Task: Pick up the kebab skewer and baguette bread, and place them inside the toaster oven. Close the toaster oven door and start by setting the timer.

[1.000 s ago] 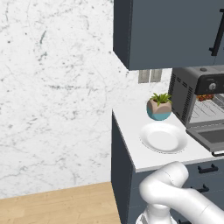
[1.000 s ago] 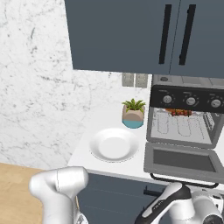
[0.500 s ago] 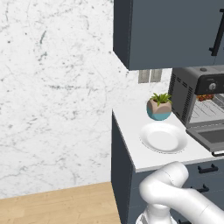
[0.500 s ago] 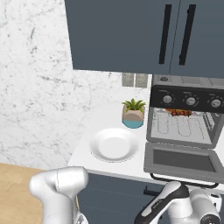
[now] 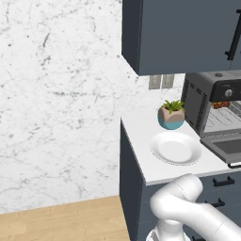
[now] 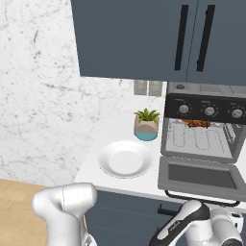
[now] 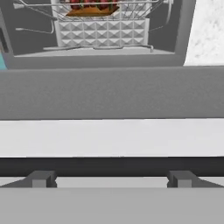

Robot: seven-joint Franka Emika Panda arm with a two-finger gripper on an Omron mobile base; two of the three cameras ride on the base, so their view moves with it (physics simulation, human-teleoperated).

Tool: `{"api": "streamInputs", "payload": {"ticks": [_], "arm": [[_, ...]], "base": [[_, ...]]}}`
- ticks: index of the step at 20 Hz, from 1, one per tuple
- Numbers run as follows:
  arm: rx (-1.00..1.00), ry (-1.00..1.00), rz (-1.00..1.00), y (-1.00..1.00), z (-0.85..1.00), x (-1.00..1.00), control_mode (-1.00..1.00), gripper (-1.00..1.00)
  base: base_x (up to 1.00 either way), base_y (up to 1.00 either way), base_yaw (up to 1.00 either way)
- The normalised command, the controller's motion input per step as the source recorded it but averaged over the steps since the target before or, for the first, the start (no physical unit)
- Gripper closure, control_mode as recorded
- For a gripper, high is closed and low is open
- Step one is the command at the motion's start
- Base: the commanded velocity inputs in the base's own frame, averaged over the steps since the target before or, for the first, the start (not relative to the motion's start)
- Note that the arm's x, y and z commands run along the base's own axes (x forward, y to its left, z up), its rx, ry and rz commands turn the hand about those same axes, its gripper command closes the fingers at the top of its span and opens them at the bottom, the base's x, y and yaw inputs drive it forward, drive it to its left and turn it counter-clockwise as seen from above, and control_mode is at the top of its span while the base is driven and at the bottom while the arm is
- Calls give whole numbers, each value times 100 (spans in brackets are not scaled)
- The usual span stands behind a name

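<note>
door [image 6: 201, 177] of the oven [image 6: 205, 126] hangs folded down flat, reaching about to the front edge of the counter [image 6: 120, 127], its dark bar handle [image 6: 202, 198] along the outer edge. in the hand view the same door [image 7: 111, 92] lies as a wide grey panel across the middle, the black handle [image 7: 111, 166] running side to side nearer the camera, and the cavity open beyond it. the gripper's fingers are spread wide apart with nothing between them; the tips themselves are hard to make out at the bottom of that view.

skewer [image 7: 89, 5] and bread [image 7: 87, 12] sit together on the wire rack [image 7: 103, 26] at the far end of the cavity, dark red chunks lying over an orange-brown loaf. from the right base view they show as a small reddish and orange patch [image 6: 198, 123] at the back of the rack, under the knobs [image 6: 210, 111]. the skewer [image 5: 219, 105] also shows as a red spot inside the oven [image 5: 212, 110] in the left base view.

room on the counter is free to the left of the oven: a white plate [image 6: 125, 159] lies bare near the front edge, close beside the door, and a small potted plant [image 6: 146, 124] stands behind it, just beside the oven's vented side wall. upper cabinets [image 6: 158, 41] hang low over the oven top. the counter ends at open floor on the left, with a marble wall [image 5: 56, 94] behind.
</note>
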Motion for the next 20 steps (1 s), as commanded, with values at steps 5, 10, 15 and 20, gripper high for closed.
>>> {"api": "streamInputs", "payload": {"ticks": [5, 10, 15, 20], "arm": [[0, -5, 2, 0, 0, 0, -100, -100], [0, -3, 0, 0, 0, 0, -100, -100], [0, -1, 0, 0, -20, 0, -100, -100], [0, 0, 0, 0, -3, 3, -100, -100]], "base": [[0, 0, 0], [0, 0, 0], [0, 0, 0], [0, 0, 0]]}}
